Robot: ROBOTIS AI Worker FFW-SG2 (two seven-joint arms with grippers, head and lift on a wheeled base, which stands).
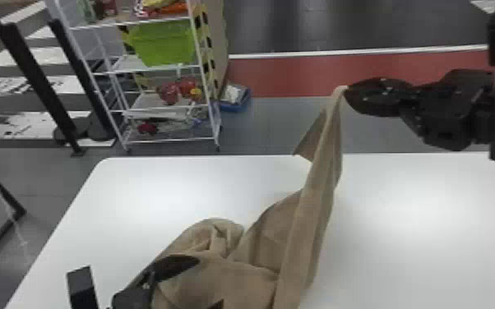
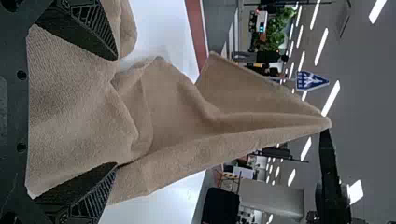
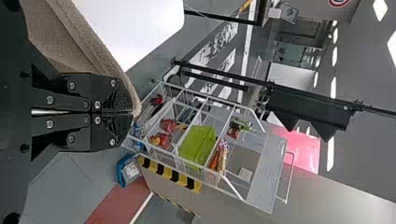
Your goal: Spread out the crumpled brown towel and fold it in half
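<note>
Because the left claw (image 2: pixel 116 111) is spread wide around loose folds, gripping nothing, the brown towel (image 1: pixel 308 213), pinched by the closed right claw (image 1: pixel 346 92) and trailing toward the near edge of the worktop (image 1: pixel 403 213), may slide away bunched if lifted.

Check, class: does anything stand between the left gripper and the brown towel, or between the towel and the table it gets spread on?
Nothing visible does: the towel lies between the open fingers of the left gripper, its lower part over the table, while the right gripper holds one end up.
</note>
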